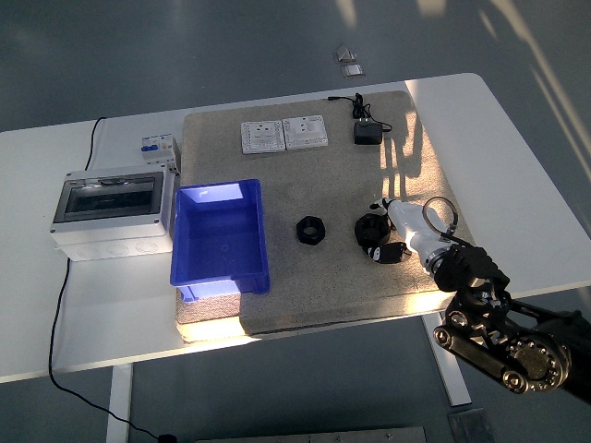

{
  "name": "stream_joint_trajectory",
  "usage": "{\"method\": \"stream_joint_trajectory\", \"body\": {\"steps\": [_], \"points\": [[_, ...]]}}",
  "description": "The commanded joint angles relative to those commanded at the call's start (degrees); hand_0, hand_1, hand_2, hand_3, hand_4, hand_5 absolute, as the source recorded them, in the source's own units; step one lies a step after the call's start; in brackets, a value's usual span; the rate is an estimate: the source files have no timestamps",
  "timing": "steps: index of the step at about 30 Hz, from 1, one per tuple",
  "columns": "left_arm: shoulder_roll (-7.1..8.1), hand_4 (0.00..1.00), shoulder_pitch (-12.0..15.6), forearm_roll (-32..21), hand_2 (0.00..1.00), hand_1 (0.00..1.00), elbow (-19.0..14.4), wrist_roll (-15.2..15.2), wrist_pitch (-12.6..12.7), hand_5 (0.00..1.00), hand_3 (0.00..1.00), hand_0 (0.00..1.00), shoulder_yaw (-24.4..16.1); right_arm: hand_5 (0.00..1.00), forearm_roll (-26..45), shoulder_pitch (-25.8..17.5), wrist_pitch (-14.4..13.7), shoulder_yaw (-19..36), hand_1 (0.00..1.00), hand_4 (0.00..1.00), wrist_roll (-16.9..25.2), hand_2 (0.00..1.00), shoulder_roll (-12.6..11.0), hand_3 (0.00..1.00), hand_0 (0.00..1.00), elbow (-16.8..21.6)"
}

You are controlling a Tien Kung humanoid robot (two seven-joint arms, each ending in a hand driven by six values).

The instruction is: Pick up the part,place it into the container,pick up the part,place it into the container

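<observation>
A black round part point(370, 228) lies on the beige mat point(323, 175), right of centre. My right hand point(399, 227) is white and comes in from the lower right; it sits right against this part's right side, low over the mat. A second black ring-shaped part point(312, 230) lies free on the mat to the left of it. The blue open container point(220, 235) stands on the mat's left side with nothing inside. My left arm is out of view.
A grey electrical box point(113, 210) with a small breaker point(159, 150) behind it stands left of the container. Two white wall sockets point(284, 134) and a black adapter with its cable point(367, 132) lie at the mat's far edge.
</observation>
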Motion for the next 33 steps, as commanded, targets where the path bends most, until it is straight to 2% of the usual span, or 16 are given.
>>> {"method": "stream_joint_trajectory", "body": {"steps": [1,7,8,10,14,18,20,25,26,31,32,33], "points": [[0.0,0.777,-0.01,0.01,0.749,0.716,0.0,-0.05,0.03,0.895,0.785,0.718,-0.01,0.002,0.08,0.08,-0.29,-0.08,0.393,0.415,0.22,0.408,0.0,0.548,0.511,-0.06],[0.15,0.777,-0.31,-0.45,0.749,0.716,0.0,-0.29,0.29,0.895,0.785,0.718,0.21,0.002,1.32,2.72,-4.93,-1.63,0.393,0.415,3.47,0.408,0.2,0.548,0.511,-0.68],[0.17,0.773,-0.37,-0.49,0.748,0.715,0.0,-0.3,0.32,0.906,0.778,0.717,0.23,0.002,1.59,3.42,-5.73,-1.99,0.402,0.367,4.0,0.411,0.29,0.528,0.519,-0.7],[0.22,0.773,-0.4,-0.53,0.748,0.715,0.0,-0.3,0.38,0.906,0.778,0.717,0.23,0.002,2.18,5.04,-7.28,-3.01,0.402,0.367,5.07,0.411,0.68,0.528,0.519,-0.69],[0.34,0.765,-0.35,-0.55,0.748,0.716,0.0,-0.23,0.52,0.902,0.773,0.717,0.14,0.002,5.91,9.43,-10.59,-6.97,0.417,0.36,8.74,0.413,2.35,0.524,0.532,-0.23],[0.42,0.765,-0.38,-0.34,0.748,0.716,0.0,-0.14,0.54,0.902,0.773,0.717,0.01,0.002,10.95,14.12,-12.02,-11.85,0.417,0.36,13.47,0.413,5.23,0.524,0.532,0.74],[0.45,0.764,-0.47,-0.13,0.748,0.713,0.0,-0.1,0.51,0.904,0.77,0.718,-0.11,0.002,10.58,16.27,-11.54,-14.16,0.433,0.356,14.12,0.414,6.89,0.525,0.563,0.9],[0.7,0.764,-0.55,-0.34,0.748,0.713,0.0,-0.11,0.54,0.904,0.77,0.718,-0.17,0.002,7.6,20.27,-7.21,-18.41,0.433,0.356,13.7,0.414,10.55,0.525,0.563,-0.47],[0.72,0.759,-0.53,-0.55,0.747,0.711,0.0,-0.14,0.58,0.898,0.765,0.717,-0.13,0.002,7.4,20.68,-6.23,-19.0,0.627,0.37,13.64,0.641,11.07,0.608,0.668,-0.84],[0.79,0.759,-0.58,-0.91,0.747,0.711,0.0,-0.15,0.65,0.898,0.765,0.717,-0.12,0.002,6.63,21.74,-1.16,-21.63,0.627,0.37,12.58,0.641,11.57,0.608,0.668,-1.98],[0.81,0.757,-0.58,-0.88,0.747,0.711,0.0,-0.17,0.66,0.895,0.759,0.716,-0.14,0.202,6.5,21.83,-0.49,-21.91,0.797,0.528,12.33,0.78,11.57,0.695,0.858,-2.1],[0.82,0.757,-0.54,-0.88,0.747,0.711,0.0,-0.23,0.67,0.895,0.759,0.716,-0.11,0.202,6.38,21.9,-0.05,-22.17,0.797,0.528,12.08,0.78,11.57,0.695,0.858,-2.26]]}}
